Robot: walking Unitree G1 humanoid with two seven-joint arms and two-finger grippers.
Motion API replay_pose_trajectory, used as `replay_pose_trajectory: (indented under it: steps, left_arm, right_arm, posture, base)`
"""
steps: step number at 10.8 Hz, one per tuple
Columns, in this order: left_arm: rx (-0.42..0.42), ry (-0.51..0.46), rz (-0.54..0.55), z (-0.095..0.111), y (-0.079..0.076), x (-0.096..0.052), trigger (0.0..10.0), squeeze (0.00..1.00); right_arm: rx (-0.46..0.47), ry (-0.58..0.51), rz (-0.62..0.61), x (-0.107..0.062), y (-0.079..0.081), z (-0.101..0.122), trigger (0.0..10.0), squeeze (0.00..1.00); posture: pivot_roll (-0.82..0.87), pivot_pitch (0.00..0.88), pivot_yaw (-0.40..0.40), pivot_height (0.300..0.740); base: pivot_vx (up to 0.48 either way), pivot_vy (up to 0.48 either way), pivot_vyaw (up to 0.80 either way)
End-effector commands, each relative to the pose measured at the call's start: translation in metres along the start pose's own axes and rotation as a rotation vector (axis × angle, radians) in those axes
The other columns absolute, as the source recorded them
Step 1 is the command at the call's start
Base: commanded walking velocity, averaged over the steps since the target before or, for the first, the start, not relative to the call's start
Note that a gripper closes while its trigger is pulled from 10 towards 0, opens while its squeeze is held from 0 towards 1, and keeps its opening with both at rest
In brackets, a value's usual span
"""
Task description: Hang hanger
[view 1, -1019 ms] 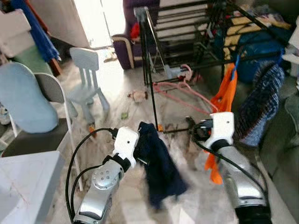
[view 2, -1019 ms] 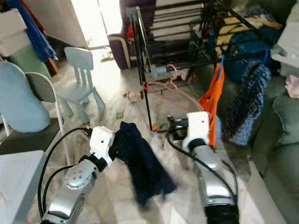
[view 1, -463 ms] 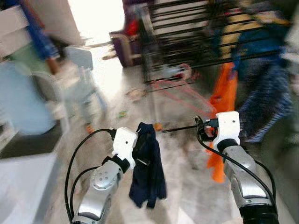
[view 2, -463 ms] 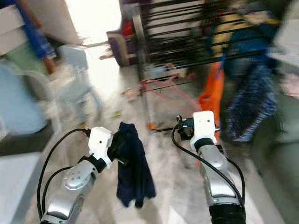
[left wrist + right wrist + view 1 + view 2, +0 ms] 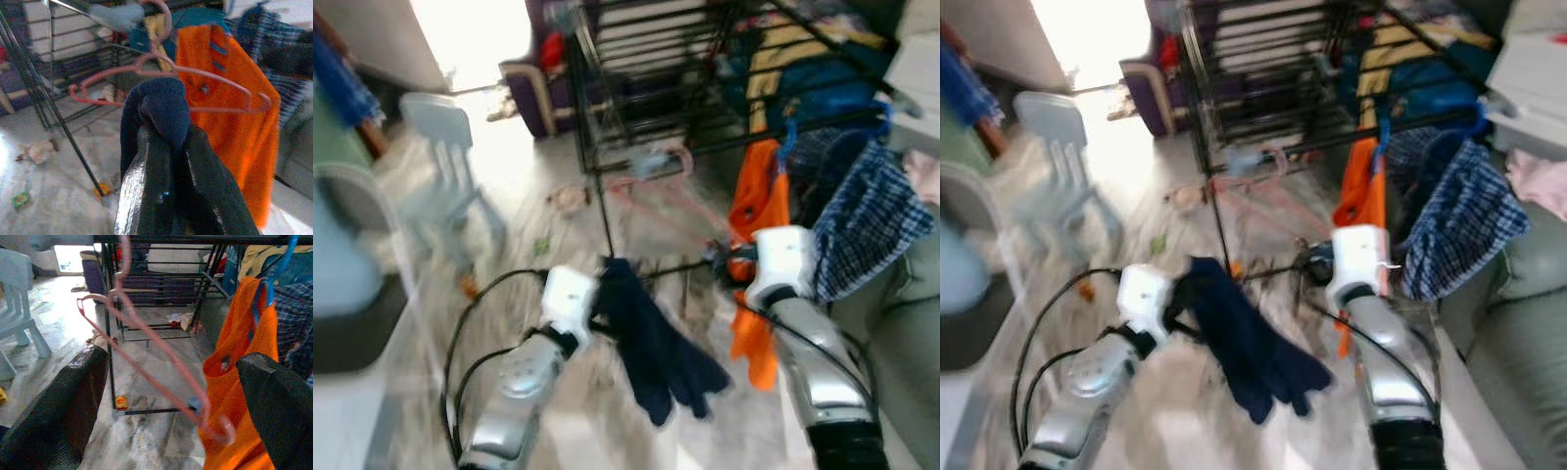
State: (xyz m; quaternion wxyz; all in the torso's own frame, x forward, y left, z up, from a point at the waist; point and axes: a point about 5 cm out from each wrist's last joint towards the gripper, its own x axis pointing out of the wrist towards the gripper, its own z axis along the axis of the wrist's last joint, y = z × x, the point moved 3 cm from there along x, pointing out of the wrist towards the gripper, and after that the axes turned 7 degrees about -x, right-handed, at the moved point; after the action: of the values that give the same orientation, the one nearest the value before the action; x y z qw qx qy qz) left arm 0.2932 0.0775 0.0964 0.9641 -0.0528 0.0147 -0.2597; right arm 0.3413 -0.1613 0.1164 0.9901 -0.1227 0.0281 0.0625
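A pink hanger (image 5: 146,338) hangs from the black drying rack (image 5: 597,186), from its top front rail near the corner. It is also visible ahead in the left wrist view (image 5: 195,73). My right gripper (image 5: 171,357) is open and level with the pink hanger, a short way before it, holding nothing. An orange garment (image 5: 754,206) on a blue hanger (image 5: 274,274) hangs just to its right. My left gripper (image 5: 164,129) is shut on a dark navy garment (image 5: 661,357), which dangles between my arms above the floor.
A plaid cloth (image 5: 867,225) hangs on the rack's right side, beside a grey-green sofa (image 5: 911,323). A pale blue child's chair (image 5: 445,147) stands at the left, and a purple armchair (image 5: 533,78) behind. Small litter (image 5: 570,199) lies on the marble floor.
The camera has swung right and drawn nearer the rack. The navy garment has swung out to the right. Both grippers keep their state and their place before me.
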Motion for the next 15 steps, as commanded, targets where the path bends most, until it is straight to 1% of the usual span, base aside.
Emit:
replay_pose_trajectory:
  steps: [1, 3, 5, 7, 9, 10, 11, 12, 13, 14, 15]
  left_arm:
    - [0.0, -0.039, -0.021, 0.009, -0.006, 0.005, 10.0, 0.0]
    - [0.0, -0.035, -0.026, 0.008, -0.008, 0.004, 10.0, 0.0]
    - [-0.003, -0.02, -0.027, 0.006, -0.01, 0.004, 10.0, 0.0]
    - [-0.012, -0.017, -0.031, 0.005, -0.013, 0.005, 10.0, 0.0]
    - [-0.006, -0.009, -0.037, 0.004, -0.013, 0.004, 10.0, 0.0]
    - [0.004, -0.008, -0.046, 0.005, -0.014, 0.005, 10.0, 0.0]
    - [0.001, -0.015, -0.054, 0.009, -0.015, 0.005, 10.0, 0.0]
    - [0.009, -0.02, -0.061, 0.011, -0.017, 0.006, 10.0, 0.0]
    - [0.012, -0.021, -0.062, 0.013, -0.016, 0.006, 10.0, 0.0]
    - [0.023, -0.014, -0.075, 0.013, -0.016, 0.006, 10.0, 0.0]
    - [0.036, -0.007, -0.086, 0.012, -0.017, 0.004, 10.0, 0.0]
  right_arm:
    - [-0.007, 0.018, -0.015, -0.001, -0.009, -0.003, 10.0, 0.0]
    - [-0.006, 0.04, 0.021, -0.002, -0.003, -0.008, 10.0, 0.0]
    - [-0.001, 0.058, 0.064, -0.003, 0.004, -0.012, 10.0, 0.0]
    - [-0.002, 0.056, 0.067, -0.005, 0.004, -0.012, 10.0, 0.0]
    - [0.002, 0.067, 0.106, -0.005, 0.008, -0.014, 10.0, 0.0]
    - [-0.003, 0.092, 0.148, -0.004, 0.011, -0.018, 10.0, 0.0]
    - [-0.021, 0.12, 0.183, -0.001, 0.013, -0.022, 10.0, 0.0]
    - [-0.021, 0.125, 0.206, 0.001, 0.014, -0.022, 10.0, 0.0]
    - [-0.043, 0.126, 0.225, 0.006, 0.015, -0.023, 10.0, 0.0]
    - [-0.089, 0.122, 0.284, 0.016, 0.018, -0.02, 10.0, 0.0]
    - [-0.129, 0.128, 0.296, 0.028, 0.016, -0.017, 10.0, 0.0]
  posture:
    - [-0.17, 0.0, 0.083, 0.74]
    - [-0.17, 0.0, 0.081, 0.74]
    - [-0.17, 0.0, 0.082, 0.74]
    - [-0.17, 0.0, 0.084, 0.74]
    - [-0.17, 0.0, 0.086, 0.74]
    - [-0.17, 0.0, 0.086, 0.74]
    - [-0.17, 0.0, 0.087, 0.74]
    - [-0.16, 0.0, 0.087, 0.74]
    - [-0.15, 0.0, 0.094, 0.74]
    - [-0.15, 0.0, 0.097, 0.74]
    - [-0.14, 0.0, 0.095, 0.74]
  base:
    - [0.364, 0.311, 0.0]
    - [0.302, 0.354, 0.0]
    - [0.0, 0.0, 0.0]
    - [0.0, 0.0, 0.0]
    - [0.0, 0.0, 0.0]
    - [0.0, 0.0, 0.0]
    - [0.0, 0.0, 0.0]
    - [0.0, 0.0, 0.0]
    - [0.0, 0.0, 0.0]
    - [0.0, 0.0, 0.0]
    - [0.0, 0.0, 0.0]
